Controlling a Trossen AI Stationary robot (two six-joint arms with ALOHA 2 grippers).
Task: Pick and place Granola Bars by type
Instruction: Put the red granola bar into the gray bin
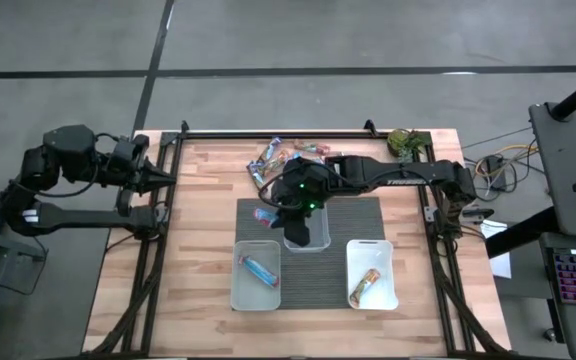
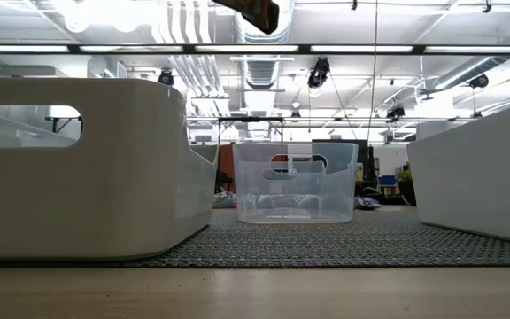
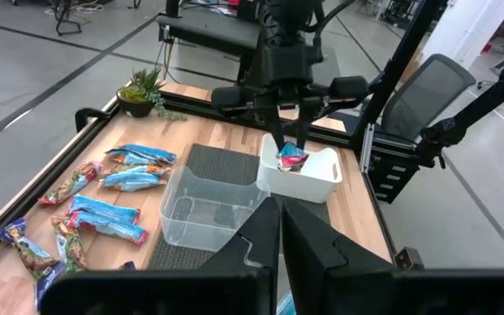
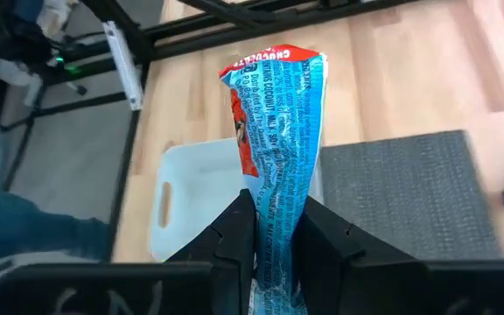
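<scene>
Glossy foil-wrapped blue bar (image 4: 278, 157), clear plastic tub (image 2: 295, 182), matt woven mat (image 1: 353, 215), wooden table (image 1: 203, 190).

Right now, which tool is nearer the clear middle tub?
The right tool, hanging above the clear tub with a blue bar. The left tool waits at the table's left edge.

One blue bar (image 4: 278, 157) is held upright above the tubs. Loose bars (image 1: 273, 160) lie piled at the table's far edge; single bars lie in the left (image 1: 259, 268) and right (image 1: 366, 283) tubs.
</scene>
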